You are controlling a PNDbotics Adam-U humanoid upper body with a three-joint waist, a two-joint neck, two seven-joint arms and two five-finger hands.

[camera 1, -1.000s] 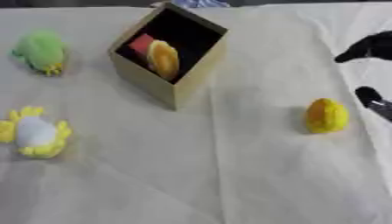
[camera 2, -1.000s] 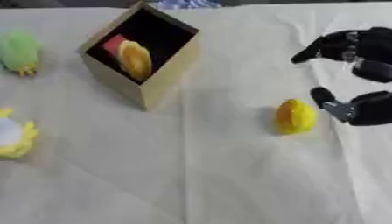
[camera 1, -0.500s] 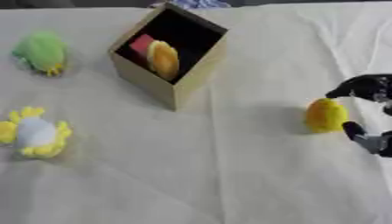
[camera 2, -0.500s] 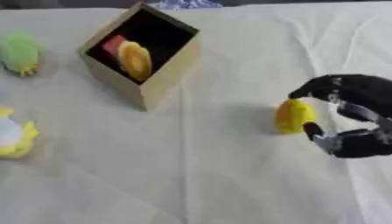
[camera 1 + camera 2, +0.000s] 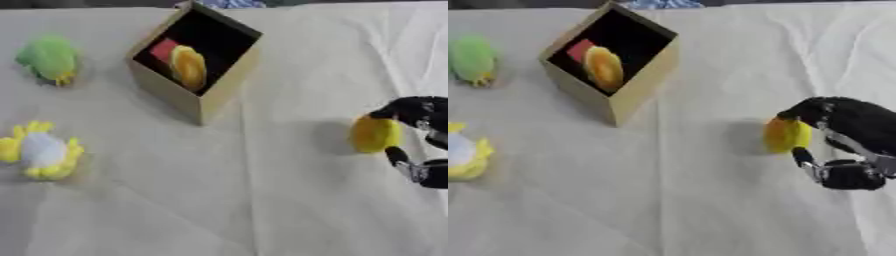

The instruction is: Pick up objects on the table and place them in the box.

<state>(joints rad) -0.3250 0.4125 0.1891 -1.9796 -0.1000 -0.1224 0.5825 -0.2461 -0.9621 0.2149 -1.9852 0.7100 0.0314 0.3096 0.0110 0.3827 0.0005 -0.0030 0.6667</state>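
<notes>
A yellow round toy (image 5: 783, 135) lies on the cloth at the right. My right hand (image 5: 846, 131) wraps around it from the right, fingers over its top and thumb below its lower edge. The open cardboard box (image 5: 194, 61) stands tilted at the upper middle, holding a yellow-orange piece (image 5: 189, 66) and a red piece (image 5: 163, 49). A green plush toy (image 5: 50, 58) lies at the far left. A yellow-and-white plush toy (image 5: 39, 150) lies at the lower left. My left hand shows in neither view.
A cream cloth (image 5: 236, 200) with creases covers the whole table. A blue-patterned thing (image 5: 233, 3) shows at the far edge behind the box.
My right hand has come down from the upper right and closed in on the yellow round toy, fingers now curled over it. The toys on the left and the box have not moved.
</notes>
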